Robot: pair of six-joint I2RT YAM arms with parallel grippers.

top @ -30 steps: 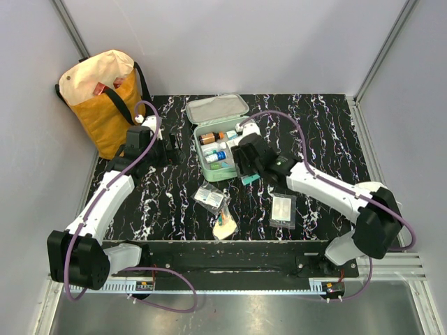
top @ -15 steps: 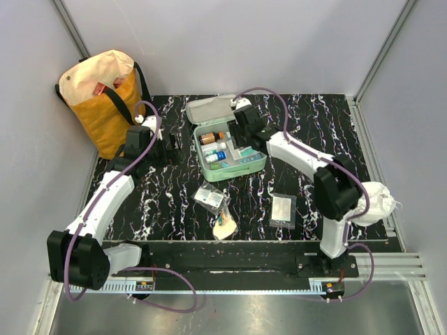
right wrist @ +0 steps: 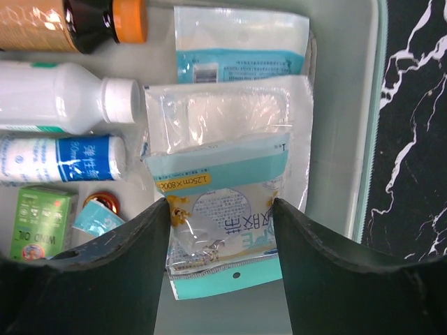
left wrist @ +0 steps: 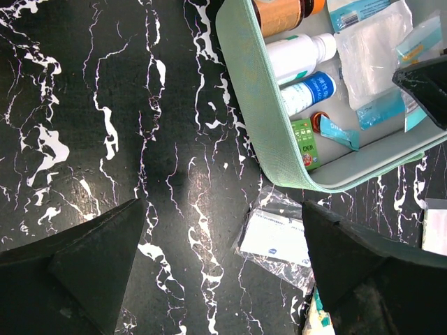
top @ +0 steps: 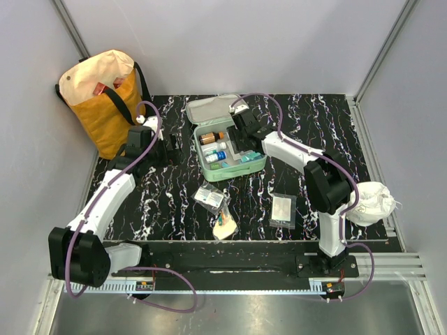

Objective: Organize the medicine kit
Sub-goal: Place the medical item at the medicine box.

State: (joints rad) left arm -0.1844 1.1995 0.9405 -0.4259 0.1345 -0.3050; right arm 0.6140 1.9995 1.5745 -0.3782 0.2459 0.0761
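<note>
My left hand (left wrist: 220, 216) hangs wide open just left of the medicine kit (top: 234, 172), open on the table (top: 174, 202). My right hand (right wrist: 220, 206) straddles a packet (right wrist: 223, 167) inside; whether it grips, I cannot tell. Light, stiff case, I judge: hold its rim.

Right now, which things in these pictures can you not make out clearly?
- Top external: contents of the tote bag, hidden by its own cloth.
- Right wrist: the brown bottle, cut off by the top edge.
- Right wrist: whether the right pincer grips the packet; its fingers cover the packet's sides.
- Top external: print on the loose pouch, too small.
</note>
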